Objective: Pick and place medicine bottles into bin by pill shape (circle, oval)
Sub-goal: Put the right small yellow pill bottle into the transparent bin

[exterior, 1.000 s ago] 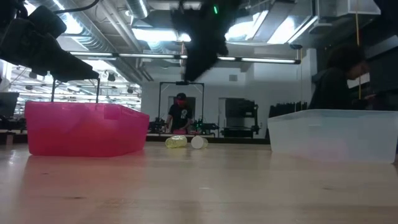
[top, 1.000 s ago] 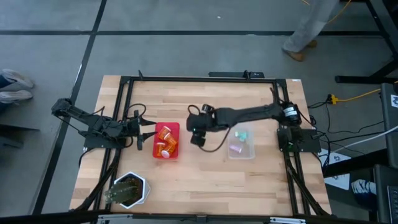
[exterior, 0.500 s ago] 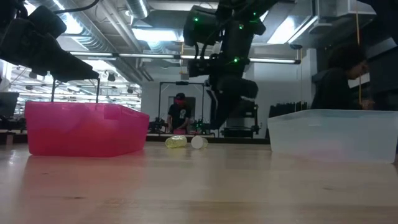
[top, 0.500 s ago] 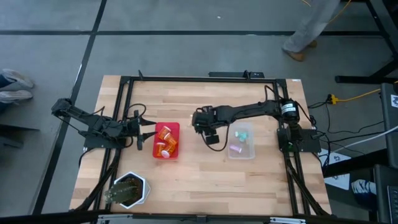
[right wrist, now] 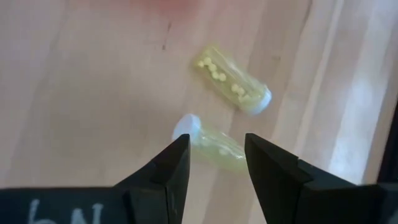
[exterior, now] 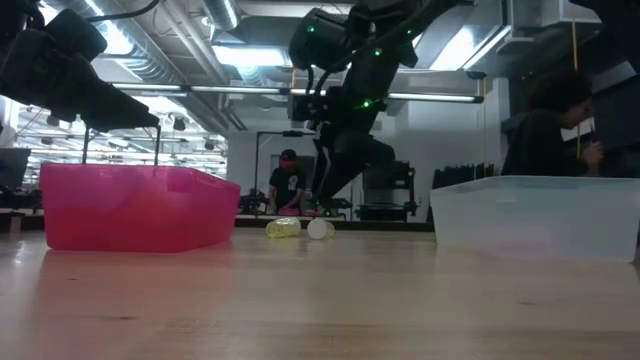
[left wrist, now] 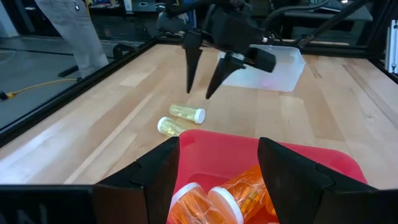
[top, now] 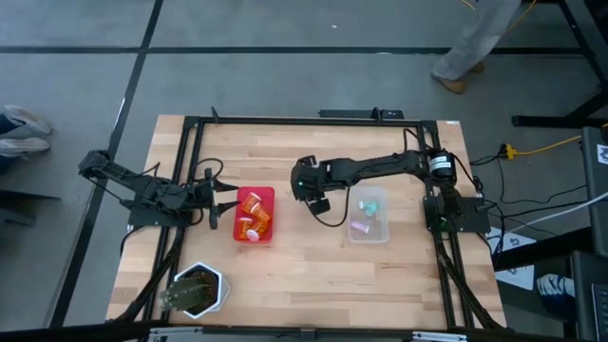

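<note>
Right claw [left wrist: 205, 68] hangs open and empty right above two yellow-green bottles [right wrist: 233, 87] [right wrist: 208, 143] lying on their sides on the desk [top: 313, 266], between the pink bin [top: 266, 195] and the clear bin [top: 384, 233]. Orange bottles [top: 252, 214] sit in the pink bin, pastel ones [top: 366, 216] in the clear one. Left claw [top: 224, 198] waits open and empty at the pink bin's edge nearer the desk's left side.

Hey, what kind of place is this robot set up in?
Probably a robotics lab or workshop: a wooden table in a black metal frame on a bare concrete floor, exposed ceiling ducts and strip lights, and a person working at the back.
</note>
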Controlling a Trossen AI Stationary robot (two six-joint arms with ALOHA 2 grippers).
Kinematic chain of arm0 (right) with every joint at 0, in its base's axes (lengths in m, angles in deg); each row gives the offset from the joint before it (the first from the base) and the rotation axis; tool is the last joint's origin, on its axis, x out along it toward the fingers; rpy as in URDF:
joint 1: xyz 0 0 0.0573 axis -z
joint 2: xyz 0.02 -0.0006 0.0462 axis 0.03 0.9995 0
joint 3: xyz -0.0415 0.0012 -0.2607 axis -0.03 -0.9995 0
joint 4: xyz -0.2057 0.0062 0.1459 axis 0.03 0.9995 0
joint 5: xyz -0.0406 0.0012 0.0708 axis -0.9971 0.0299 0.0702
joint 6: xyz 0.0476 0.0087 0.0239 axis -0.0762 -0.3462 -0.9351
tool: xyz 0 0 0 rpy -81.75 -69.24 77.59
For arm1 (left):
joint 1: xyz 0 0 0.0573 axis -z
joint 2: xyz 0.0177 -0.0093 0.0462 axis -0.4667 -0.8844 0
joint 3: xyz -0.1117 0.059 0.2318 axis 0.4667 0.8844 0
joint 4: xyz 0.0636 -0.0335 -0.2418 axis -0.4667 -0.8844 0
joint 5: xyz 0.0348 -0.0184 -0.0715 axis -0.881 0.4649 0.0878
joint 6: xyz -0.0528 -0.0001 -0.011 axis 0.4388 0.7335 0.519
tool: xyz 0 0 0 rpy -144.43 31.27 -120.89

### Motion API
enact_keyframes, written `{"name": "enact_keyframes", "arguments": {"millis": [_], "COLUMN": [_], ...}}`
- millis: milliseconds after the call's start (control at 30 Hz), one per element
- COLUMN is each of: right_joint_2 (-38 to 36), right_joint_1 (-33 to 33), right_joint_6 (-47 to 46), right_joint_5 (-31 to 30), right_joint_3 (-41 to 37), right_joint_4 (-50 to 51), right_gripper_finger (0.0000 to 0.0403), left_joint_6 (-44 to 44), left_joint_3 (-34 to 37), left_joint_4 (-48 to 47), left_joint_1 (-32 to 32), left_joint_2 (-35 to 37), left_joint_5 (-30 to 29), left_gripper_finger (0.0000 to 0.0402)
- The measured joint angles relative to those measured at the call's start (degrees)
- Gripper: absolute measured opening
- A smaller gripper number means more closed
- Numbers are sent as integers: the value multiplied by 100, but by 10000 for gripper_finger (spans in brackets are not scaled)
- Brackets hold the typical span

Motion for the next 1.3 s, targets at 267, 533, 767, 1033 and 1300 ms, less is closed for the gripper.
{"name": "enact_keyframes", "arguments": {"millis": [267,533,767,1033,1300], "right_joint_2": [13,351,671,730,735], "right_joint_1": [218,339,347,362,375], "right_joint_6": [452,583,931,626,-1573], "right_joint_5": [18,118,-260,-29,316], "right_joint_3": [1,1,5,14,18], "right_joint_4": [-14,-23,-260,-261,-165], "right_gripper_finger": [156,156,156,156,156], "left_joint_6": [0,0,0,0,0], "left_joint_3": [0,0,0,0,0], "left_joint_4": [0,4,2,0,0], "left_joint_1": [0,0,0,0,0], "left_joint_2": [0,-2,0,0,0], "left_joint_5": [-2,-2,2,11,16], "left_gripper_finger": [212,212,212,212,212]}}
